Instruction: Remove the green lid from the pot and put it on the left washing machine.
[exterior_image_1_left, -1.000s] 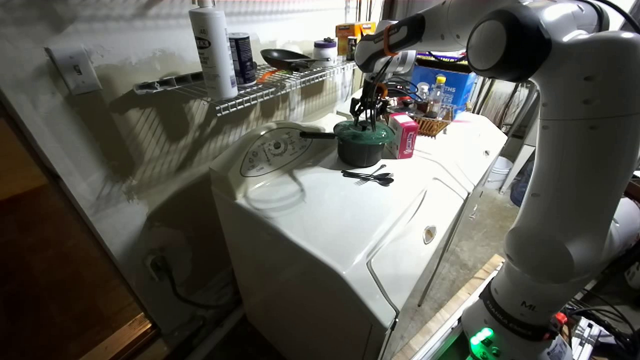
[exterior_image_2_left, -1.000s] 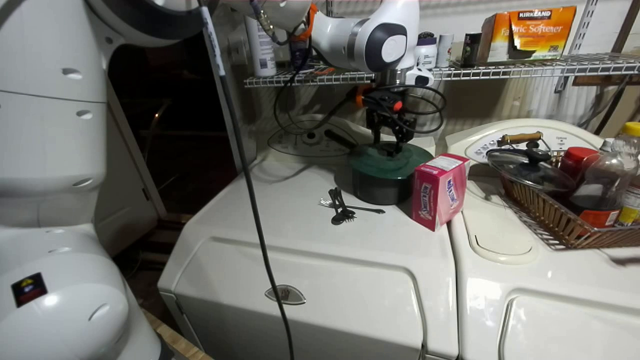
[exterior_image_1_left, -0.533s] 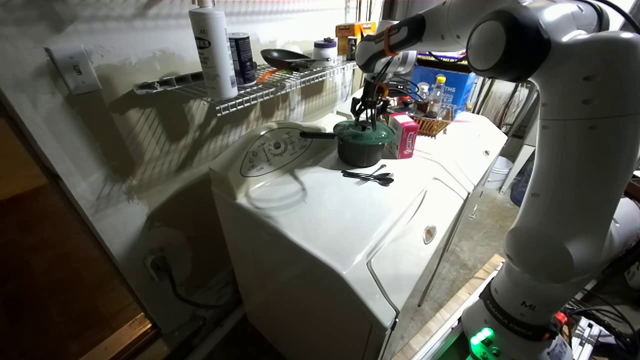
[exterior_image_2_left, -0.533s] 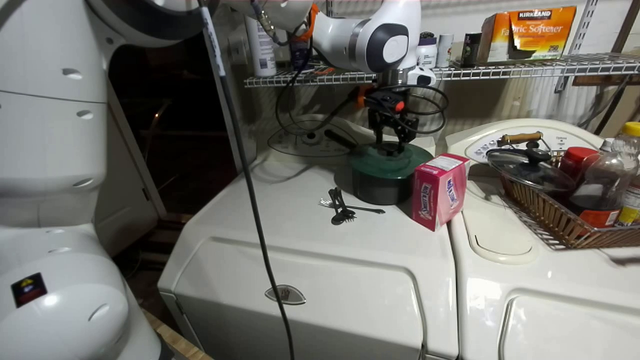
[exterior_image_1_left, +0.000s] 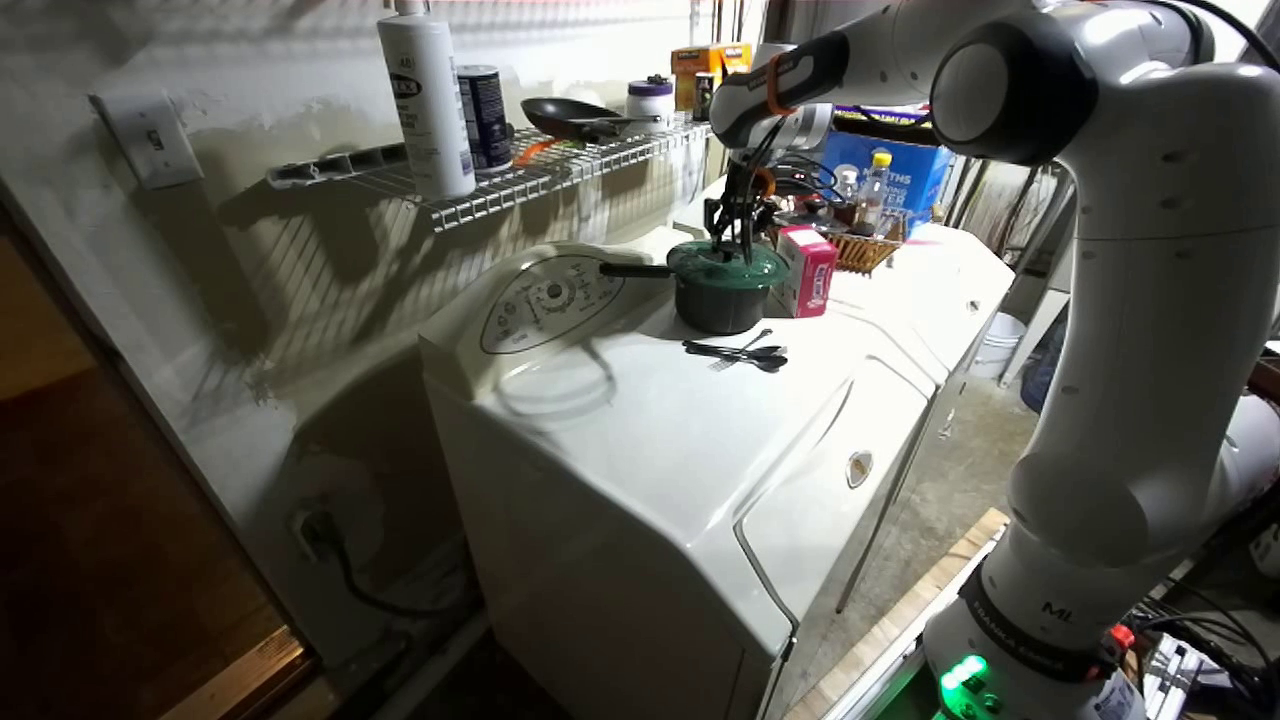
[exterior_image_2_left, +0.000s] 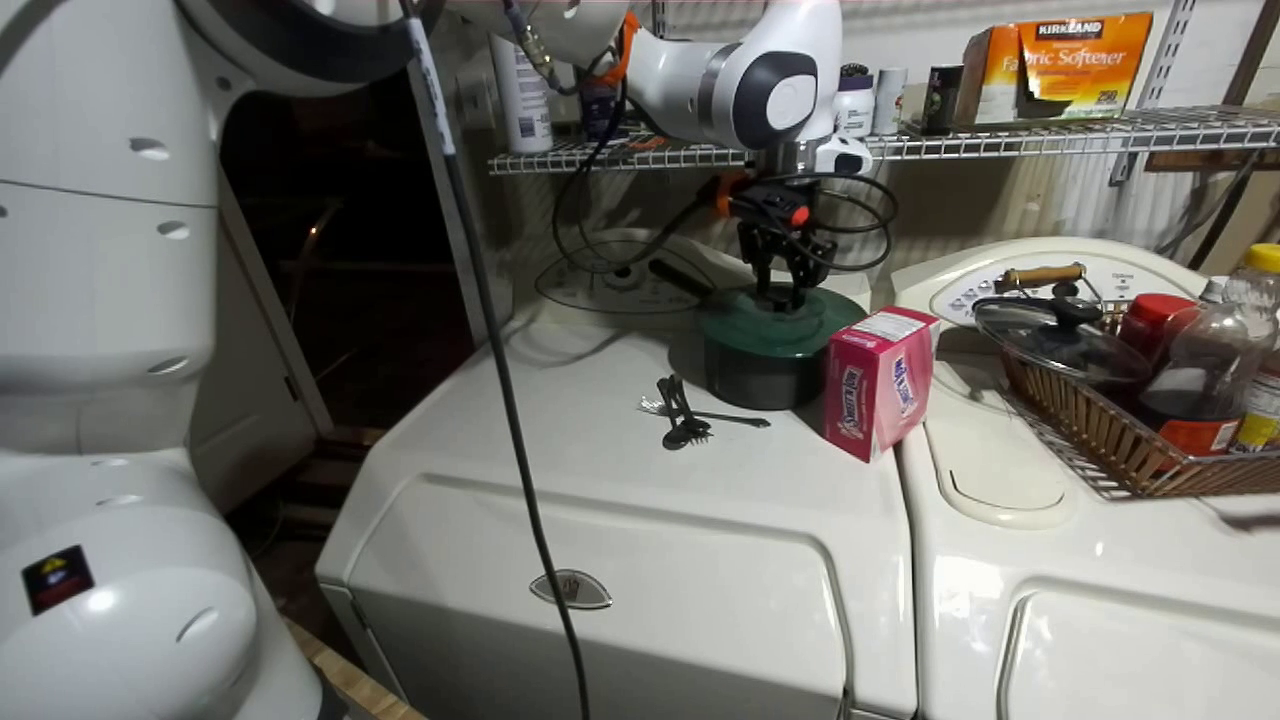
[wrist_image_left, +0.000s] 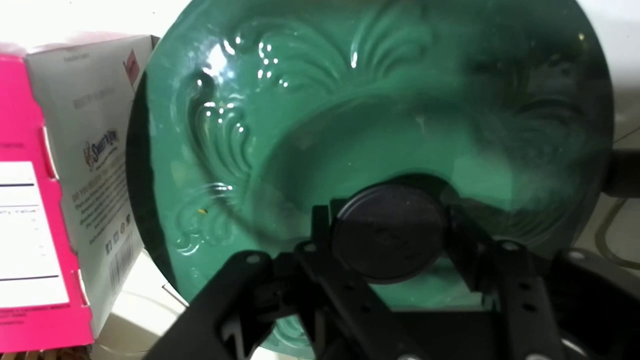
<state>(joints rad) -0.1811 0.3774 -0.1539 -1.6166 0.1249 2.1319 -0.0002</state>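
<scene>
The green lid, a round dark-green disc, lies on the pot in both exterior views and fills most of the wrist view. The dark pot stands near the back of the left washing machine, its straight handle pointing towards the control panel. My gripper points down at the lid's centre. In the wrist view its fingers are closed against both sides of the dark knob. The lid still sits level on the pot.
A pink box stands close beside the pot. Black cutlery lies in front of it. A basket stands on the adjoining white machine. A wire shelf runs along the wall behind.
My gripper's fingers have come together, from apart around the knob to against its sides. The arm has hardly moved. The lid and pot have not moved.
</scene>
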